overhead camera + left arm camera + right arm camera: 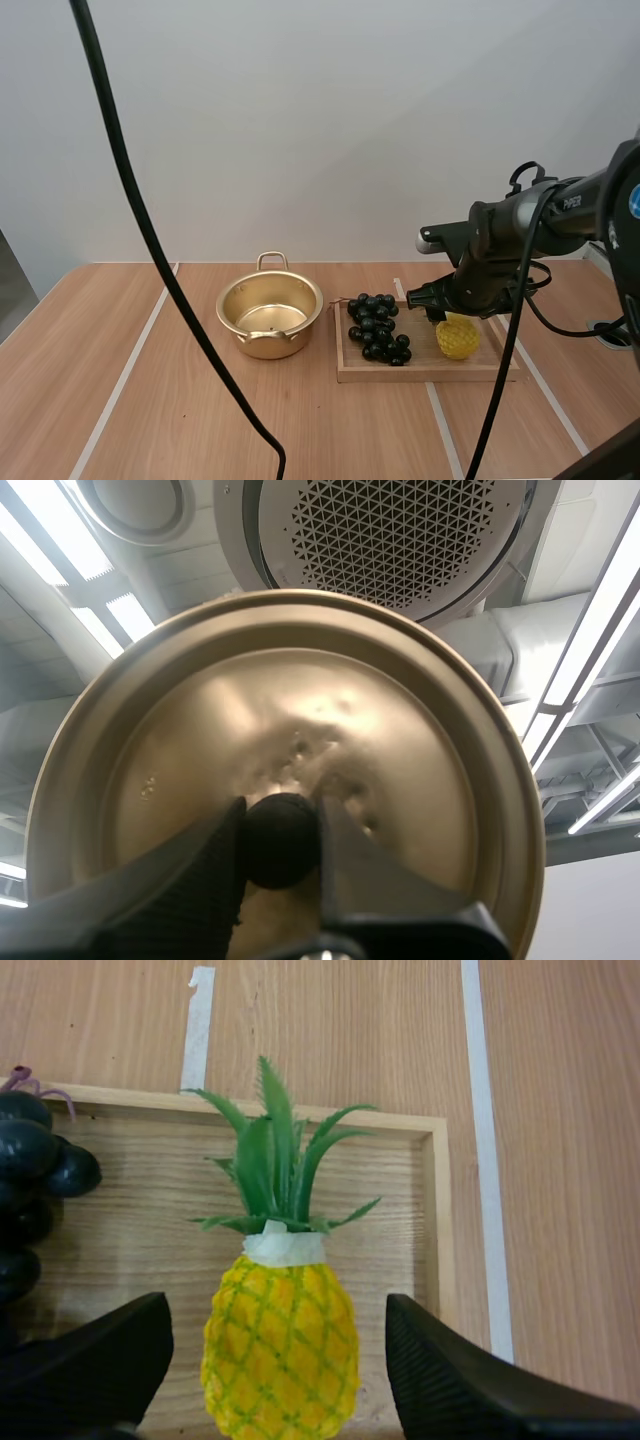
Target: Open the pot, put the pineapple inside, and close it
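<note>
Pot: the round gold metal pot (268,345) stands uncovered on the light wooden table (120,330), just beside the grape end of the tray, mouth up, apparently left open so the fruit can go straight in.
Lid: the round gold metal lid (400,740) is lifted off, held up from below by its black round knob (280,852).
Left gripper: the left gripper (280,815) pinches that knob between its two tips, which I take as parking the lid out of the way until the pot needs covering.
Tray: the shallow rectangular wooden tray (430,1220) carries the bunch of dark grapes (378,328) and the fruit to be moved.
Pineapple: the small yellow toy pineapple with green leaves (285,1345) lies on its side in the tray, at the end away from the grapes, leaves pointing toward the tray's rim.
Right gripper: the right gripper (275,1310) hovers over the tray with its jaws spread wide, seemingly lined up for a grasp.
Fruit and fingers: the yellow body sits between the black fingers (90,1360), a clear gap on each side, no contact visible.
Stage: opening looks done; the pickup is not yet made.
</note>
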You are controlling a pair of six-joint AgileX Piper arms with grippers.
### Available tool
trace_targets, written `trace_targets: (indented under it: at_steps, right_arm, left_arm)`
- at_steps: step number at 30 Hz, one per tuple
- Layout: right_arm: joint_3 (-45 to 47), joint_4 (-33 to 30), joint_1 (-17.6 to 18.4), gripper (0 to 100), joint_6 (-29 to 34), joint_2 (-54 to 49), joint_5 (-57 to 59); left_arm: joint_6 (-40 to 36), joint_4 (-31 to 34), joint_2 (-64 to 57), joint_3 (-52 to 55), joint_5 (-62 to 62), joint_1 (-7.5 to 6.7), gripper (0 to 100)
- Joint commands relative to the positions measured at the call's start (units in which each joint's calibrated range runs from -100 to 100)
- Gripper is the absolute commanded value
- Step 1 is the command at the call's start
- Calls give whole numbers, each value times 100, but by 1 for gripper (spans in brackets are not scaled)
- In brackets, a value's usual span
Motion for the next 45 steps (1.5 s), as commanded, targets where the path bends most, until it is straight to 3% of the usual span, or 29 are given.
trace_targets:
  at_steps: [1, 17, 22, 23, 25, 26, 36, 45]
  right_arm:
    - [-47, -70, -17, 100, -34, 132, -228]
    - [-47, -171, -17, 100, -55, 870, -639]
    - [-47, -633, -17, 100, -55, 1018, -940]
    - [-47, -633, -17, 77, -55, 1018, -955]
    - [-47, -633, -17, 9, -7, 1018, -976]
    - [-47, -609, -17, 0, 40, 1018, -976]
    - [-47, -645, -17, 0, 196, 928, -1043]
    - [-47, -621, -17, 0, 207, -349, -2041]
  left_arm:
    - [13, 40, -43, -13, 1, -14, 0]
    - [13, 40, -43, -13, 1, -14, 0]
    - [13, 40, -43, -13, 1, -14, 0]
    - [13, 40, -43, -13, 1, -14, 0]
    - [13, 40, -43, -13, 1, -14, 0]
    - [13, 40, -43, -13, 1, -14, 0]
    - [13, 40, -43, -13, 1, -14, 0]
    - [13, 40, -43, -13, 1, -14, 0]
